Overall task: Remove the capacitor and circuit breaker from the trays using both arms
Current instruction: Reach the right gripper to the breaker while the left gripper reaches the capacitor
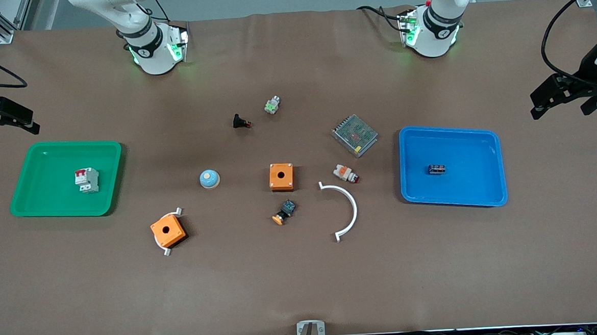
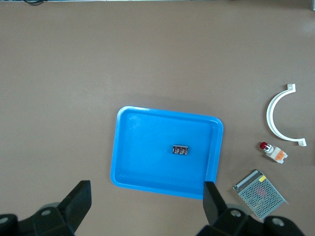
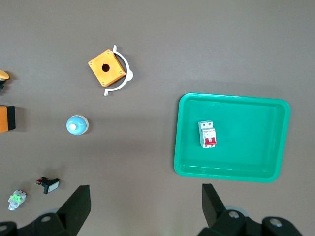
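Note:
The capacitor, a tiny dark block, lies in the blue tray; it also shows in the left wrist view. The breaker, white-grey with red levers, lies in the green tray; it also shows in the right wrist view. My left gripper is open and empty, held high over bare table beside the blue tray. My right gripper is open and empty, held high over bare table beside the green tray.
Between the trays lie two orange boxes, a white curved bracket, a mesh-topped metal box, a blue dome, a white-orange-red connector, and small button parts.

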Available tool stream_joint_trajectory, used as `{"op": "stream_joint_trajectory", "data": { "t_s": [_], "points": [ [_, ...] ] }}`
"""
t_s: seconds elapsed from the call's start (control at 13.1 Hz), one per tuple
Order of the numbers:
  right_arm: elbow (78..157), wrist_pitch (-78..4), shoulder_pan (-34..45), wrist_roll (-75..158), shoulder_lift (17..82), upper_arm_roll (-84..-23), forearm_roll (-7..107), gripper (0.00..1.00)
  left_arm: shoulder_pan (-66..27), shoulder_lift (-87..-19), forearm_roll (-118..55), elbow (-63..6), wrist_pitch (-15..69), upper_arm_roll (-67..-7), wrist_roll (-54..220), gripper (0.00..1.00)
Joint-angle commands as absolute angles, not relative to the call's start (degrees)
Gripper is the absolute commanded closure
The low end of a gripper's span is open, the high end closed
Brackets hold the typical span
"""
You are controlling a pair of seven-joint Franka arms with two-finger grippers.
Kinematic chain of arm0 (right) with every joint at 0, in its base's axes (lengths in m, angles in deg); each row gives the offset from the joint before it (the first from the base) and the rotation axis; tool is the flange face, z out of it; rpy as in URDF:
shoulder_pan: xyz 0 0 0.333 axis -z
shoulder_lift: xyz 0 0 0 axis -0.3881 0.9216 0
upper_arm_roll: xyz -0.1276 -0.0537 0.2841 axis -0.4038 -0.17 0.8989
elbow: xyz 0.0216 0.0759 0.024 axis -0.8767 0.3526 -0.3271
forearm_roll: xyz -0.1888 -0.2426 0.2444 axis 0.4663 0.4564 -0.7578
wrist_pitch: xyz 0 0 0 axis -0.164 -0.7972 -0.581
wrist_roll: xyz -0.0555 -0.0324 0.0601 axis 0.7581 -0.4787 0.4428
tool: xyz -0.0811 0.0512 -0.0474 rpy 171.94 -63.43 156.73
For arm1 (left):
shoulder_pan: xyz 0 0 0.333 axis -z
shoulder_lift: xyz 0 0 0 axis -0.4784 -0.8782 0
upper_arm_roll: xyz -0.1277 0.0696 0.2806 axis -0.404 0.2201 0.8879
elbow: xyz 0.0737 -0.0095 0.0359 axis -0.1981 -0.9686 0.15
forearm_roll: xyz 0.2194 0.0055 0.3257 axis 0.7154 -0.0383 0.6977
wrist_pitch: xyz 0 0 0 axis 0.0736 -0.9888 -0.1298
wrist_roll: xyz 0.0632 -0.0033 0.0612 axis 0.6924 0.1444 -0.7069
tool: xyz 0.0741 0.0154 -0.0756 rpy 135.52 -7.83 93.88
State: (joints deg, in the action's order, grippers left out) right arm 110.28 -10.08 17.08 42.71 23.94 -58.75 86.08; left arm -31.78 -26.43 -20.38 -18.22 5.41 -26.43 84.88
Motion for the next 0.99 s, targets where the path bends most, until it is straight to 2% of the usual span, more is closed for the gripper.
{"op": "stream_joint_trajectory", "data": {
  "t_s": [0.0, 0.23, 0.69, 0.76, 0.91],
  "points": [
    [110.48, -9.81, 16.24, 43.05, 23.61, -59.28, 86.80, 0.00, -32.27, -26.95, -21.64, -17.28, 4.06, -26.67, 85.87, 0.00],
    [110.39, -10.16, 16.16, 43.06, 23.79, -59.28, 86.80, 0.00, -32.01, -27.91, -21.82, -17.11, 3.71, -26.76, 85.00, 0.00],
    [111.88, -12.27, 18.26, 44.02, 29.05, -59.55, 89.26, 0.00, -32.09, -35.37, -23.93, -24.84, 3.18, -27.02, 85.69, 0.00],
    [113.45, -12.97, 19.14, 44.11, 29.58, -59.55, 89.26, 0.00, -32.18, -37.65, -24.36, -25.19, 3.18, -27.28, 85.78, 0.00],
    [120.03, -19.45, 20.19, 45.51, 29.76, -59.55, 91.10, 0.00, -31.66, -40.91, -24.46, -26.16, 4.05, -28.42, 85.78, 0.00]
  ]
}}
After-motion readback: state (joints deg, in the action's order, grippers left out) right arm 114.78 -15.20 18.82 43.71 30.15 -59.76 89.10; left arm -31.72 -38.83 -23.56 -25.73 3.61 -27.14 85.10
